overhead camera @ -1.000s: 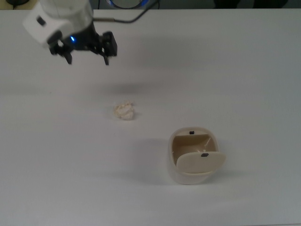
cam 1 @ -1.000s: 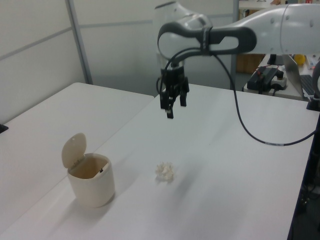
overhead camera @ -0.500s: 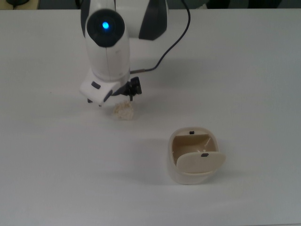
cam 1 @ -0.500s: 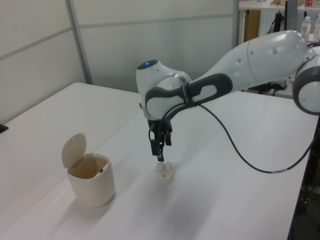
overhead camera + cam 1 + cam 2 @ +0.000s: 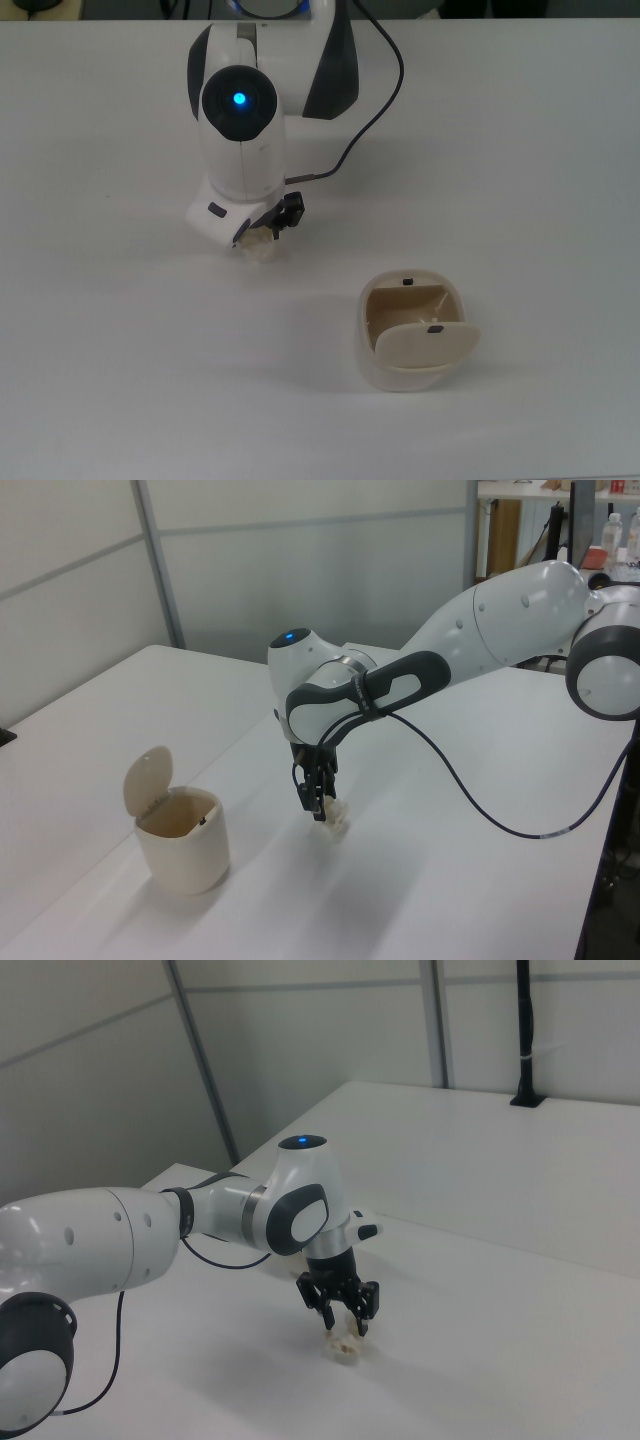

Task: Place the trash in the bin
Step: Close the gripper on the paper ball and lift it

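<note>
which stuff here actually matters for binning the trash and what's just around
Part of the job:
- the trash, a lumpy off-white paper wad on the table
- the bin, cream, lid swung open
- the gripper, open, right over the wad

Just around:
- the white table
- the black cable trailing from the arm
- the black post at the table's far edge in the right view

Your arm reaches in from the right view's left, its white wrist housing (image 5: 305,1200) topped by a blue light. The gripper (image 5: 341,1322) points down at the white desk (image 5: 520,1360), its dark fingers (image 5: 327,1318) spread apart. The trash (image 5: 343,1348), a small off-white wad, lies on the desk just beneath the fingertips.
</note>
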`<state>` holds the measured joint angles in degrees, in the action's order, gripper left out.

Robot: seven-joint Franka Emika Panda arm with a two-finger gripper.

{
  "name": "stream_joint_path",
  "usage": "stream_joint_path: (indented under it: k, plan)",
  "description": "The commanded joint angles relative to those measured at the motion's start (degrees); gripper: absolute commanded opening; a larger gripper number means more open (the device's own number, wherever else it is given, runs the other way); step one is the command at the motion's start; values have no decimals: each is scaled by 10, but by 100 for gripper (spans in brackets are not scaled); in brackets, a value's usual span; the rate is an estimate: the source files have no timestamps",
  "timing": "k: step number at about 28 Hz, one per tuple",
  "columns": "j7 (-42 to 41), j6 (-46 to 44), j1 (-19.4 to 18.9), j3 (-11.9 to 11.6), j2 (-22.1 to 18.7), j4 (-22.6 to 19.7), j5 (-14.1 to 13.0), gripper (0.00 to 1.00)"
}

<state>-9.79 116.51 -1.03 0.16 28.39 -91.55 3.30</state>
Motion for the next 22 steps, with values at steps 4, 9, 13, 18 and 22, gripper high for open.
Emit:
stream_joint_path:
  k: [4, 9, 13, 18, 22]
  plan:
    - [16, 15, -15, -3, -4, -9, 9, 19]
    - [15, 15, -15, -4, -4, -8, 10, 0]
    - [14, 12, -14, -7, -14, -6, 14, 0]
    - [11, 4, -9, -9, -64, -4, 11, 0]
    - [18, -10, -10, -8, -95, 1, 6, 0]
